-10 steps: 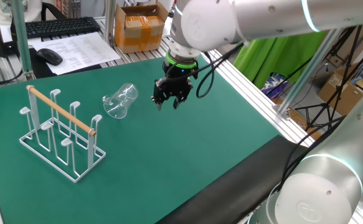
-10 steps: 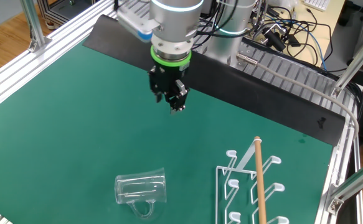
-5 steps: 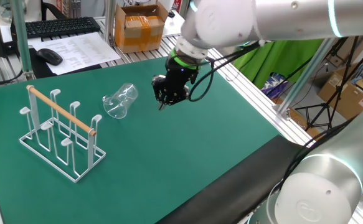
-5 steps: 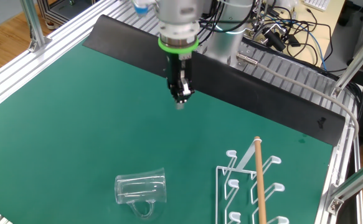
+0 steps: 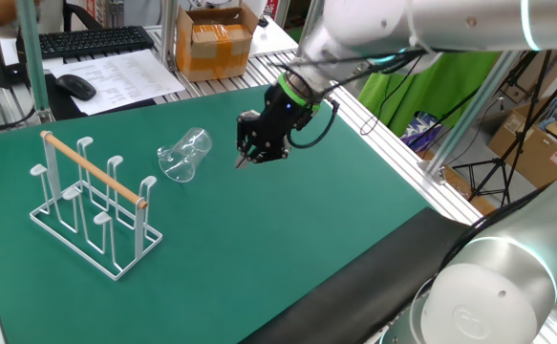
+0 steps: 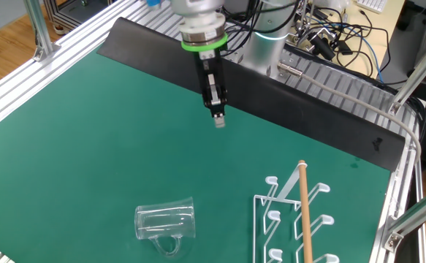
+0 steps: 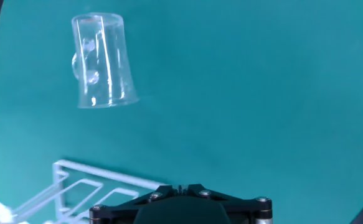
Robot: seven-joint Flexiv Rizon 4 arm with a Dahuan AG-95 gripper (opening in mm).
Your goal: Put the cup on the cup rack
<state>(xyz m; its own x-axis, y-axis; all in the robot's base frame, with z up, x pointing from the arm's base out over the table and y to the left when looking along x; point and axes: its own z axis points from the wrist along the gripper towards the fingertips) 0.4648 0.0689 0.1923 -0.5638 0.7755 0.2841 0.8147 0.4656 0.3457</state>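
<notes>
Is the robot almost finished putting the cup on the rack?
Not yet, nothing looks done. The cup lies on its side on the green table, apart from the cup rack, whose pegs are all bare. The hand hangs above the mat near the cup, holding nothing. Grabbing, carrying and hanging the cup are all left.

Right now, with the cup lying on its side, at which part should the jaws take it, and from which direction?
The cup lies on its side on the green mat, apart from the cup rack. I would probably come down from above and close the jaws across its round wall near the middle, minding the handle that sticks out from one flank. The gripper hangs well short of it.
</notes>
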